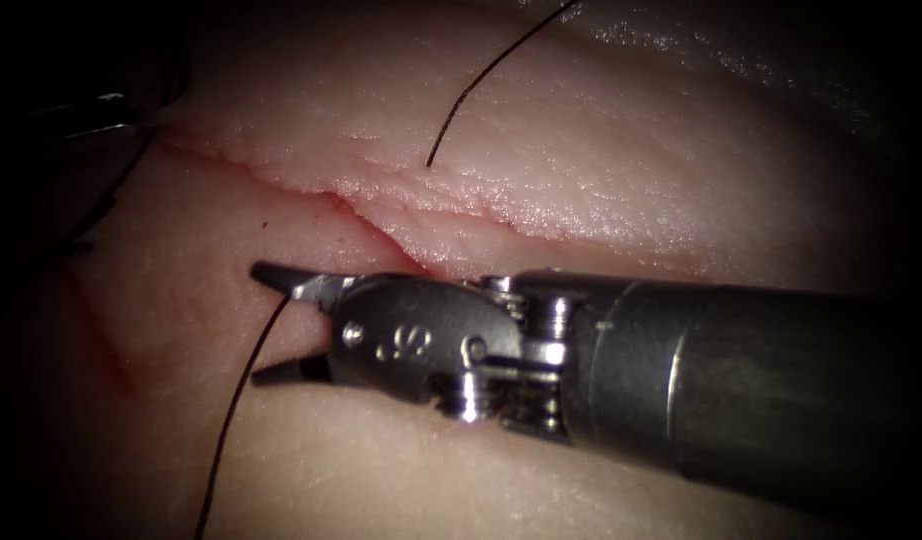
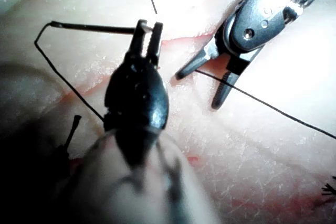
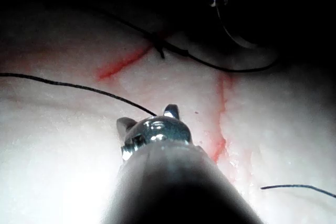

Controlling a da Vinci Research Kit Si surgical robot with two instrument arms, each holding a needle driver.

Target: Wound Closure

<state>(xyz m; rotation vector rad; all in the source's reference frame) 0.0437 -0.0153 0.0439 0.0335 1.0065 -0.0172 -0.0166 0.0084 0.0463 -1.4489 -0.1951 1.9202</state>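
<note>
While thread (image 1: 243, 385) crosses it, right gripper (image 1: 269, 322) gapes.

A hard light falls from above, brightest at the middle of the endoscope view (its edges sink into darkness); no wall, floor or furniture can be made out.
</note>
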